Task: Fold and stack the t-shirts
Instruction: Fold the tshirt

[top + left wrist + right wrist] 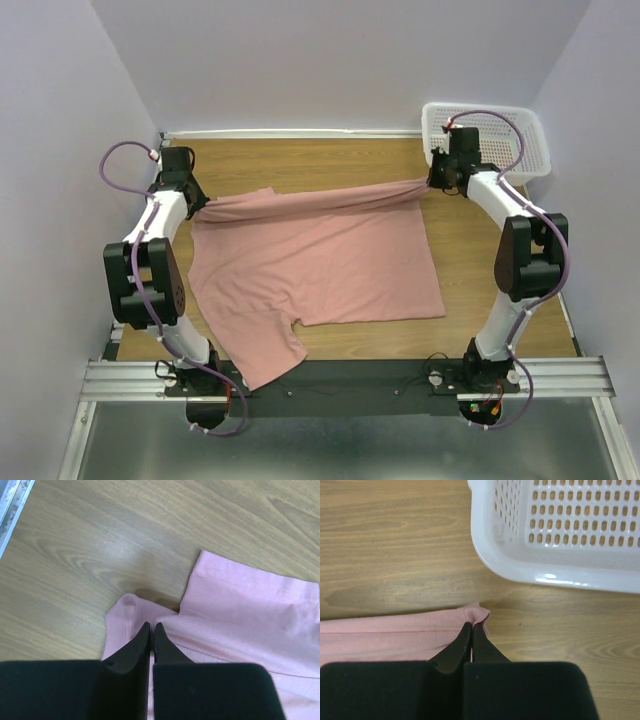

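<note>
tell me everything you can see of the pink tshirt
The t-shirt is dusty pink, soft knit, plain on the side showing. It lies mostly flat on the wooden table, its far edge pulled into a ridge between the left claw and right claw, each shut on a corner. One sleeve reaches the near black rail.

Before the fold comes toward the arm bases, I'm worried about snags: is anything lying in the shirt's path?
Nothing visible does. The left gripper and right gripper hold the t-shirt by its far edge; the basket stands beyond it, apart.
</note>
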You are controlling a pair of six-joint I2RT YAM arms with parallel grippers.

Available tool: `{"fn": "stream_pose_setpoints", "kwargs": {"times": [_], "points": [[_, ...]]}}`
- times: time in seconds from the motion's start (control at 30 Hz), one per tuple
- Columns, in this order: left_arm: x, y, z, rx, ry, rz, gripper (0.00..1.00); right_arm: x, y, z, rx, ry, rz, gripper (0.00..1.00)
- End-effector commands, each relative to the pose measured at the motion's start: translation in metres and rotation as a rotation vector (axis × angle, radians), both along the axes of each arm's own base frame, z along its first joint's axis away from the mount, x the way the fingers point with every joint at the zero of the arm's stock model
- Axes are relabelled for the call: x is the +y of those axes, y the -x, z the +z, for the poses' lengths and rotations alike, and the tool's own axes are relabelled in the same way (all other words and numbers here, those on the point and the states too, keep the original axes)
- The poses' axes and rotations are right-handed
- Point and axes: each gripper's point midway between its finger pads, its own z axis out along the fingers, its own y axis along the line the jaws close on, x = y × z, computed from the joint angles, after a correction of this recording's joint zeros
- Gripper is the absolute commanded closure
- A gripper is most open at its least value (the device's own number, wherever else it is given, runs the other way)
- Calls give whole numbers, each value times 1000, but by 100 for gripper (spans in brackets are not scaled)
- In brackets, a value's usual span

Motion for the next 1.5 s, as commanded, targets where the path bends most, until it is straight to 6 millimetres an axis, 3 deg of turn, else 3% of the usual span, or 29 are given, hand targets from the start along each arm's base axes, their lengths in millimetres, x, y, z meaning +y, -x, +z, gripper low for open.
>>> {"fn": "stream_pose_setpoints", "kwargs": {"times": [0.0, 0.57, 0.83, 1.0, 1.3, 1.47], "points": [[20, 16, 12, -10, -61, 69, 100, -12, 14, -2, 17, -12, -34, 99], [23, 48, -31, 79, -20, 129, 100, -13, 46, -44, 128, -34, -64, 99], [25, 51, -46, 96, -13, 158, 100, -8, 58, -65, 189, -66, -70, 100], [27, 44, -40, 73, -18, 165, 100, -7, 60, -67, 196, -72, -71, 100], [27, 49, -50, 95, -19, 171, 100, -6, 65, -68, 204, -85, -77, 99], [31, 44, -32, 60, -35, 183, 100, -6, 64, -58, 184, -87, -83, 99]]}}
